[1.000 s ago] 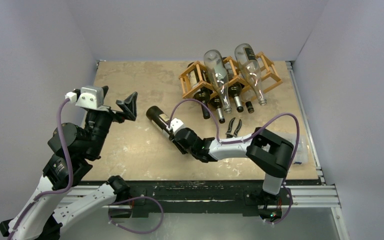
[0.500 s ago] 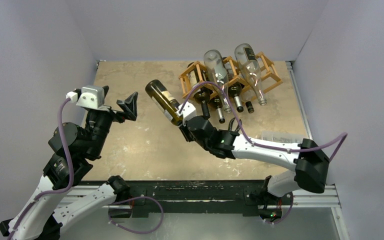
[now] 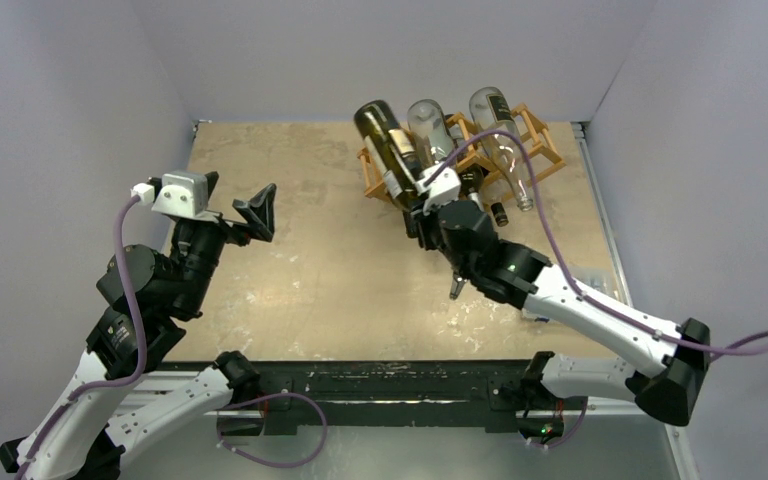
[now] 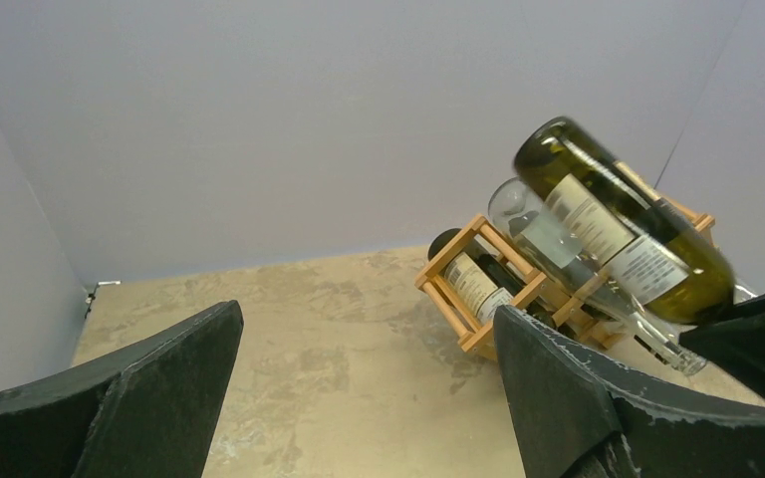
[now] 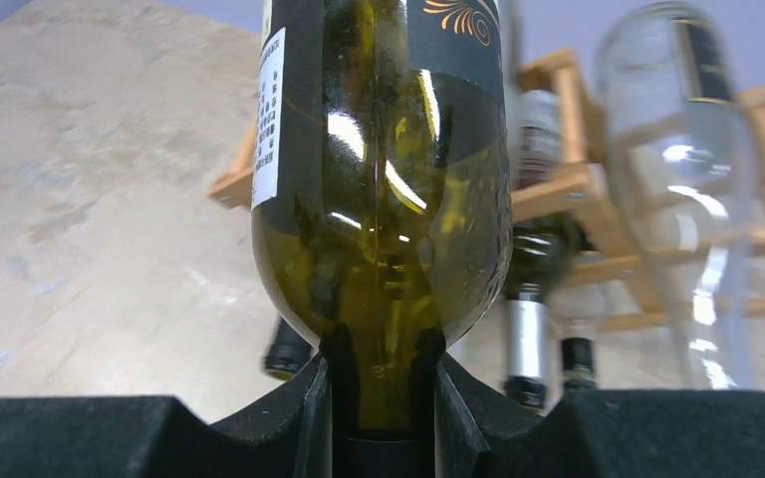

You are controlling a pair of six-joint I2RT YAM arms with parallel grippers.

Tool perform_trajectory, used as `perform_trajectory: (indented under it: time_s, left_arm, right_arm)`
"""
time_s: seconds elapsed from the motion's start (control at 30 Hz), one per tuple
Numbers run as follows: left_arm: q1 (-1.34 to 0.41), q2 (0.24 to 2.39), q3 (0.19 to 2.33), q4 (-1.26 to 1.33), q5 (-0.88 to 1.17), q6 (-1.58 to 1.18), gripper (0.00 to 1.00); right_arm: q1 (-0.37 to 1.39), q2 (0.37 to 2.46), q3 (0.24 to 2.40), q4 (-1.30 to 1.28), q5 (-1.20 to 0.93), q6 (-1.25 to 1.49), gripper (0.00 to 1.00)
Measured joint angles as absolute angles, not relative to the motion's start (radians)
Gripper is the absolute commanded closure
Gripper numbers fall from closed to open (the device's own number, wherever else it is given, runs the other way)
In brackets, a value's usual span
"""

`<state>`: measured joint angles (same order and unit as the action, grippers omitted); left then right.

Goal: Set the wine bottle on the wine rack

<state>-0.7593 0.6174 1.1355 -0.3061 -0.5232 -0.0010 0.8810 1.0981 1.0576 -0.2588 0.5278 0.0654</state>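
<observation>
Right hand [image 3: 426, 197] pinches the wine bottle [image 3: 386, 142] by its neck, body pointing ahead and to the left, with the wine rack [image 3: 544, 131] just ahead and below. Left hand [image 3: 236, 207] is spread wide, well off.

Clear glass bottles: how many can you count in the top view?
2. The left clear bottle lies atop the wine rack, beside the held green bottle; the right clear bottle lies alongside. More may be hidden.
</observation>
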Motion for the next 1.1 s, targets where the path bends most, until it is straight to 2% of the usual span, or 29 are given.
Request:
perform_trajectory:
  time_s: [0.33, 0.83, 1.1]
  left_arm:
    - [-0.759, 0.607, 1.135, -0.309, -0.511, -0.016, 0.03]
    - [-0.759, 0.614, 1.135, -0.312, -0.486, -0.039, 0.03]
    - [-0.76, 0.614, 1.135, -0.316, -0.475, -0.046, 0.03]
  right_arm:
    - [0.789, 0.967, 1.129, -0.395, 0.671, 0.025, 1.0]
    - [0.334, 0.928, 1.131, -0.554, 0.801, 0.025, 1.0]
    - [0.205, 0.945, 1.061, -0.608, 0.759, 0.051, 1.0]
